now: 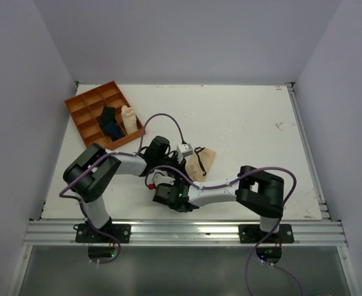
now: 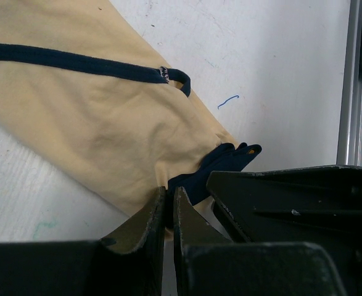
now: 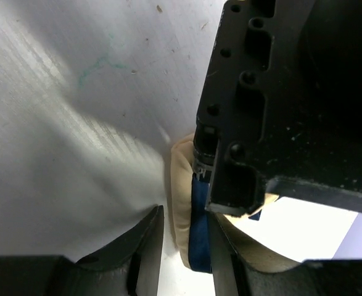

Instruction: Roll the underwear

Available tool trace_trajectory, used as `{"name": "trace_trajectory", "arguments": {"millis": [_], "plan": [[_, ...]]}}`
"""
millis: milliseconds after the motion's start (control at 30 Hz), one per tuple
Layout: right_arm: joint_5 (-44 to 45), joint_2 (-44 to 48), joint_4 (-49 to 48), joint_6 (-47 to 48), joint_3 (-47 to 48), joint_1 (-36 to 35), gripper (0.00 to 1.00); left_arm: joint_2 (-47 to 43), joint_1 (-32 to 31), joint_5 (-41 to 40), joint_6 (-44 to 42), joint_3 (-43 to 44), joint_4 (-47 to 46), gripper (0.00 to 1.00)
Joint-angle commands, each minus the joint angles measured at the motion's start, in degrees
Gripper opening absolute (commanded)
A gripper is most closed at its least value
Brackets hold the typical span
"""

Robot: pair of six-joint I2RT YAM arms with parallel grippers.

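Observation:
The underwear (image 1: 205, 159) is a beige cloth with a dark edge band, lying flat on the white table right of centre. My left gripper (image 1: 187, 163) is at its near-left corner. In the left wrist view the left gripper (image 2: 169, 192) is shut on that corner, where the band bunches, and the rest of the cloth (image 2: 106, 123) spreads away. My right gripper (image 1: 177, 180) is just below it. In the right wrist view the right gripper (image 3: 185, 213) is slightly open around a folded edge of the underwear (image 3: 182, 185). The cloth touches only its right finger.
An orange compartment tray (image 1: 82, 102) stands at the back left, holding a dark blue roll (image 1: 111, 123) and a cream roll (image 1: 129, 118). A metal rail (image 1: 181, 231) runs along the table's near edge. The two grippers are close together, almost touching.

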State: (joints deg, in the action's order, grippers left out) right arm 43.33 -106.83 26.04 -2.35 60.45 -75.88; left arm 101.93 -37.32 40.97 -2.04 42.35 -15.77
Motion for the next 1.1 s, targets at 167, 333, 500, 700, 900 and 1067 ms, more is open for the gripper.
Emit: {"name": "trace_trajectory", "arguments": {"millis": [167, 333, 500, 700, 900, 1067], "plan": [[-4.5, 1.4, 2.9, -0.8, 1.1, 2.6, 0.40, 4.5, -0.8, -6.8, -1.4, -0.1, 7.0, 0.11], [-6.8, 1.1, 3.8, -0.2, 0.1, 4.2, 0.37, 4.8, -1.3, -7.2, -1.5, 0.1, 7.2, 0.10], [-10.2, 2.5, 3.5, 0.5, -0.5, 5.6, 0.34, 4.2, -1.3, -7.3, -1.3, 0.0, 7.2, 0.10], [-14.1, 1.4, 4.8, 0.7, 0.1, 6.6, 0.10, 2.1, -1.3, -6.3, -1.3, -0.8, 6.7, 0.10], [-19.8, 5.0, 3.3, 0.6, -0.2, 8.2, 0.00, -5.9, -0.7, -6.3, 0.0, -3.4, 6.4, 0.25], [-28.0, 8.5, -1.1, -0.2, -1.8, 10.2, 0.00, -15.0, 0.5, -8.8, 3.5, -7.4, 5.4, 0.39]]}}
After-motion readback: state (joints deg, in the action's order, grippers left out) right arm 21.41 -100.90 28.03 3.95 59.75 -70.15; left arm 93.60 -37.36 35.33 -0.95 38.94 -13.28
